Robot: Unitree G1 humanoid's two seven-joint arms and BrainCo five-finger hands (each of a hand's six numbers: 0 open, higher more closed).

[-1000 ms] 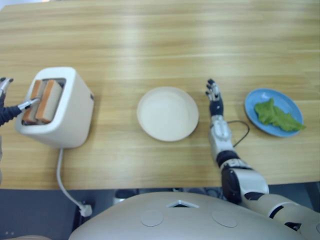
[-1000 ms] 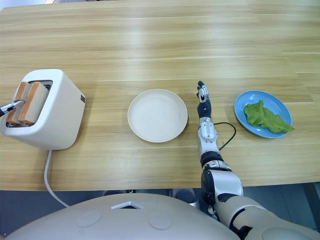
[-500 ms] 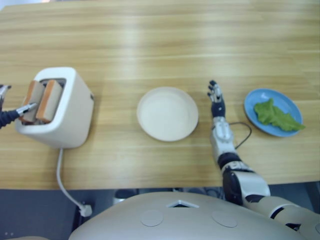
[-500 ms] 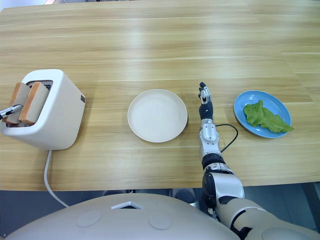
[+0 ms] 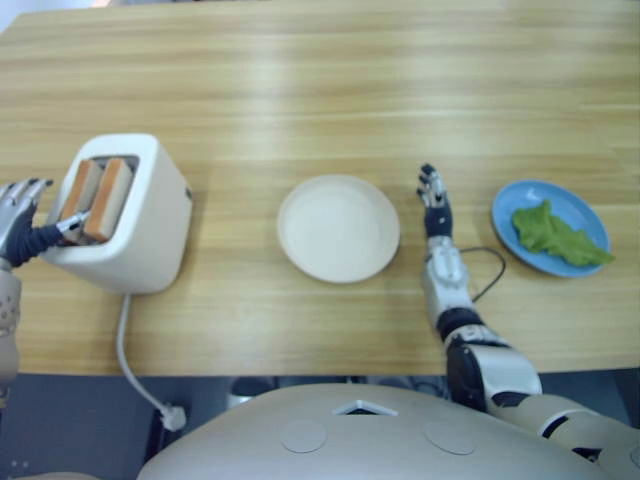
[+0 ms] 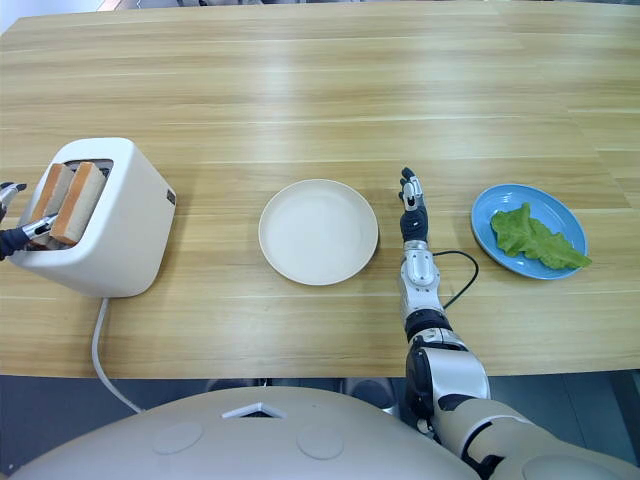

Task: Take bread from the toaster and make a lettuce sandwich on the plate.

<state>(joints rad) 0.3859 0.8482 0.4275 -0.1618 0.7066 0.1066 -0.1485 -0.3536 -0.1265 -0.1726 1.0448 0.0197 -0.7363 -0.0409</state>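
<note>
- Step in hand: fetching the first slice; sandwich assembly not begun.
- White box-shaped toaster (image 5: 150,235) stands at the left of the light wooden table (image 5: 330,90). Two brown-crusted bread slices (image 5: 100,188) stand upright in its slots.
- Left hand (image 5: 20,220) sits just beside the toaster's outer side, fingers spread. One metal fingertip (image 5: 72,226) touches the near end of the outer slice. No pinch is closed on it.
- Right hand (image 5: 435,200) is held above the table between the two plates, fingers straight and close together, holding nothing.
- Round cream plate (image 5: 338,228) at centre is bare.
- Green lettuce leaf (image 5: 555,232) rests on the small blue plate (image 5: 560,193) at far right.
- Next move, by judgement: close on the outer slice from both faces, lift straight up clear of the slot, then carry it to the cream plate.
</note>
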